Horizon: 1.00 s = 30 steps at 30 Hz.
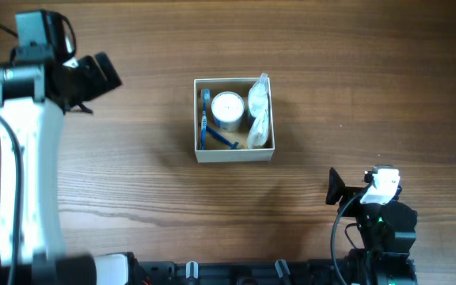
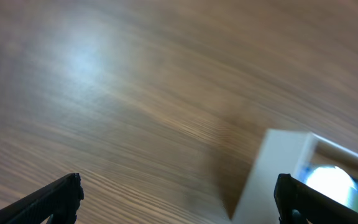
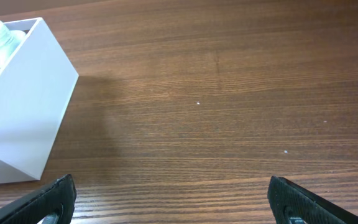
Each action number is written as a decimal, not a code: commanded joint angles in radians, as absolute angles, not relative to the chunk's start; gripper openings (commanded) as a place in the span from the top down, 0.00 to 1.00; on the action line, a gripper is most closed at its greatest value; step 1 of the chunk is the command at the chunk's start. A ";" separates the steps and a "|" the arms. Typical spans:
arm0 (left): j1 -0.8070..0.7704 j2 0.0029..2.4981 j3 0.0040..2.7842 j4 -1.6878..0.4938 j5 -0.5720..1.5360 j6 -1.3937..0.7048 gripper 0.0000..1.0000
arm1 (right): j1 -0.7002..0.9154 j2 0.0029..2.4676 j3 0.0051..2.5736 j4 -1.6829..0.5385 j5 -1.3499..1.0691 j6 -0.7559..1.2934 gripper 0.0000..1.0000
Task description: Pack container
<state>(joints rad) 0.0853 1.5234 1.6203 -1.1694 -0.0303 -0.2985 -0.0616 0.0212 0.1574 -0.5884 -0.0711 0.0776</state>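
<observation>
Obs: container [image 1: 234,154] sits mid-counter [image 1: 370,71], open top up. Inside: round white-lidded jar [image 1: 228,107] at centre, blue-handled items [image 1: 206,119] (razor or brush, cannot tell) along left wall, clear plastic-wrapped pieces [image 1: 259,111] along right wall. Arms well apart from box: left pincer [image 2: 178,190] spread, empty; right pincer [image 3: 171,186] spread, empty. No loose item in sight. Judgement: loading looks finished; next move likely calls only for parking arms.

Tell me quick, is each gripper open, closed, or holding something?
Left gripper: open, holding nothing.
Right gripper: open, holding nothing.
</observation>
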 commanded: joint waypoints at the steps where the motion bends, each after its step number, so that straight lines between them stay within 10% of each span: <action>1: -0.029 1.264 1.538 -1.147 -0.148 -0.293 0.00 | -0.056 0.007 0.156 -0.582 -0.084 0.081 0.00; 16: 0.064 0.283 0.456 -0.619 0.090 -0.293 0.00 | -0.056 0.007 0.156 -0.582 -0.084 0.081 0.00; 30: 0.069 0.003 0.175 -0.571 0.091 -0.297 0.00 | -0.056 0.007 0.156 -0.582 -0.084 0.081 0.00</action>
<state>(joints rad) 0.0658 0.0181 0.1982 -0.5827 0.0811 -0.2981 -0.0616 0.0154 0.1566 -0.5827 -0.0711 0.0776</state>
